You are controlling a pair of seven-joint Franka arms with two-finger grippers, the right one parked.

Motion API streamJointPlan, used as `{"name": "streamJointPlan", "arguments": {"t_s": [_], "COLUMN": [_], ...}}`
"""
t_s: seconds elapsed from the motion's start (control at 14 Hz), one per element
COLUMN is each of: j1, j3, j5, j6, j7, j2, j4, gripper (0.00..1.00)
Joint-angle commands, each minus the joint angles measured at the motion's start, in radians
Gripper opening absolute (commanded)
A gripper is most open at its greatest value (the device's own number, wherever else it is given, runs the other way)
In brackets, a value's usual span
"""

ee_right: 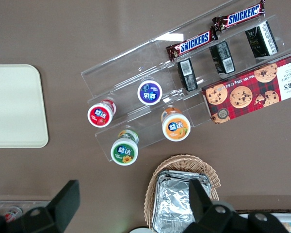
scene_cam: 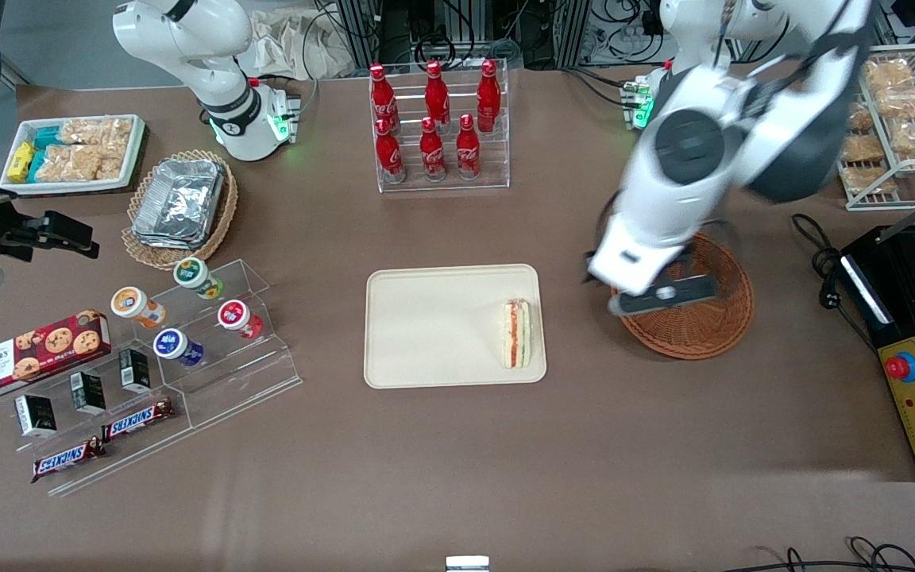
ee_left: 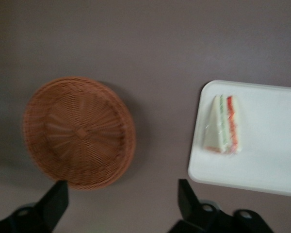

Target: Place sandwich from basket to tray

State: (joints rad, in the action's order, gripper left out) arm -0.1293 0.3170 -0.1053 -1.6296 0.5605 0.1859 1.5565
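Note:
The sandwich, a white wedge with red and green layers, lies on the cream tray at the tray's end nearest the basket. It also shows in the left wrist view on the tray. The reddish-brown wicker basket is empty, as the left wrist view shows. My left gripper hangs high above the table between basket and tray, partly over the basket's rim. It is open and holds nothing; its dark fingers stand wide apart.
A rack of red cola bottles stands farther from the front camera than the tray. Acrylic steps with yoghurt cups, snack bars and a biscuit box lie toward the parked arm's end. A black machine with a control box lies toward the working arm's end.

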Motion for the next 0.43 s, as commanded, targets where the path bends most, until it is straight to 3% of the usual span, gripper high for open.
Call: {"name": "streamJointPlan", "arguments": {"t_s": [0.0,0.14,0.36], "j1": [-0.056,-0.066,-0.058], "j3": [-0.265,-0.375,-0.388], "j5": [0.095,0.092,0.059], "j6": [0.112,0.125,0.119], "j7": [-0.412,-0.645,-0.720], "j2": [-0.160,-0.177,-0.113], "j4": [0.034,0.028,-0.056], "gripper": [1.00,1.00,1.00]}}
